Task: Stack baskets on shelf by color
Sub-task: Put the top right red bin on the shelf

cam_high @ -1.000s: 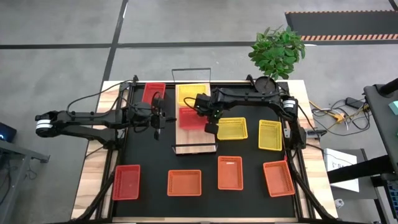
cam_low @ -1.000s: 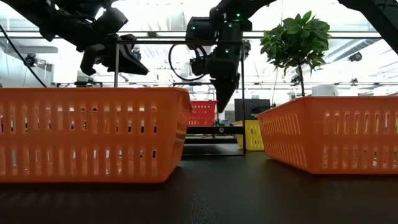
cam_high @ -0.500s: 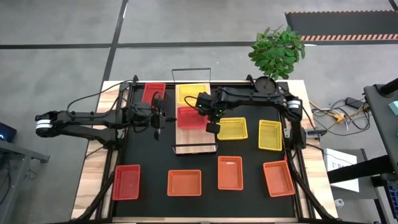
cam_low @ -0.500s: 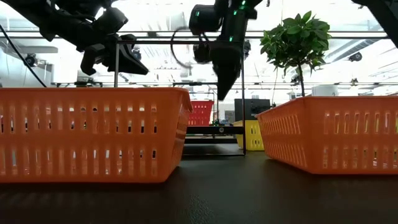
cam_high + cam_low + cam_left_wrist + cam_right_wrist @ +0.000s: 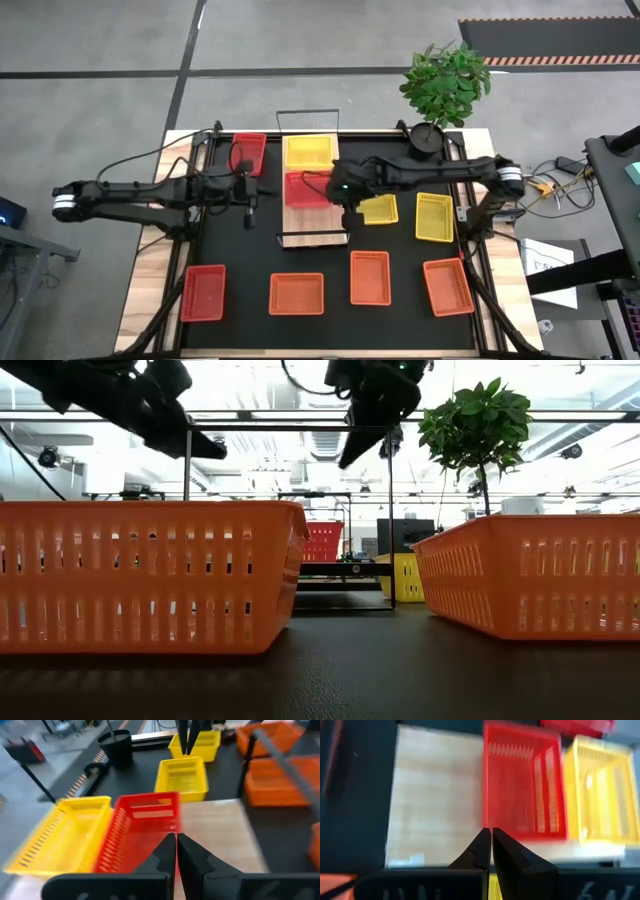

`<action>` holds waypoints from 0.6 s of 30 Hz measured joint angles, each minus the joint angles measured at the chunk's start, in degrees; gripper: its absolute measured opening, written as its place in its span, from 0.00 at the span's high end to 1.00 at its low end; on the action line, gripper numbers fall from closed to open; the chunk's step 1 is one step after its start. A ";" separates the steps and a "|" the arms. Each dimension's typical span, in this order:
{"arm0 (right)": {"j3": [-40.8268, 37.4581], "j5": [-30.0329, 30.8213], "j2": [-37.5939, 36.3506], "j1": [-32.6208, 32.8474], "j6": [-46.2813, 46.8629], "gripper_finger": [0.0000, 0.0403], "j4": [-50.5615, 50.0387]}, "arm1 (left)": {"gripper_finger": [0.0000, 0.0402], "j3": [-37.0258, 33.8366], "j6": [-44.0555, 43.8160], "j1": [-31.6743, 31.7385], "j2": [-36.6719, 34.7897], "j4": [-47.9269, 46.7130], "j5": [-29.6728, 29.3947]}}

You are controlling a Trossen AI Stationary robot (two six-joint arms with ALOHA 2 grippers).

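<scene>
You are seeing both end effectors clenched on nothing, their dark fingers pressed together. The right end effector (image 5: 347,211) is hanging above the shelf's (image 5: 318,222) right edge, and its arm is hiding part of the yellow basket (image 5: 381,208) just beside it, so only that basket's outer half is showing from above. The left end effector (image 5: 250,205) is hovering over the black mat (image 5: 250,262), just off the shelf's left side.

The shelf is showing as a pale wood plank with thin wire rails at its ends. On it, a red mesh basket (image 5: 304,189) is sitting close to both end effectors, touching a yellow one (image 5: 309,152) farther along; both are lying empty. The bare wood near the right end effector is holding nothing.

In the low view, two orange slotted baskets (image 5: 150,575) are blocking most of the surface, and the end effectors are cut off at the top edge.

Both wrist views are blurring, so mesh detail is hard to make out.
</scene>
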 joint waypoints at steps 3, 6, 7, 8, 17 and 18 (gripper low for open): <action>-6.75 -0.04 -3.75 0.85 -2.97 0.98 8.42 | 1.00 -0.66 -5.55 -2.63 -1.84 0.03 0.00; -12.76 -0.10 -7.09 1.05 -4.55 0.98 15.94 | 1.00 -1.14 -8.51 -4.95 -2.59 0.62 0.00; -14.48 -0.11 -8.09 1.05 -4.75 0.98 18.01 | 1.00 -1.33 -8.94 -5.52 -2.63 0.57 -0.02; -16.04 -0.11 -9.13 1.05 -4.85 0.98 19.65 | 1.00 -1.42 -9.63 -5.94 -2.46 0.55 -0.02; -27.23 -1.53 -16.95 1.05 -4.86 0.98 28.75 | 1.00 -1.37 -11.46 -6.44 3.92 5.14 -0.27; -28.37 -1.51 -17.81 1.05 -4.83 0.98 29.53 | 1.00 -1.13 -11.44 -6.44 4.70 5.32 -0.28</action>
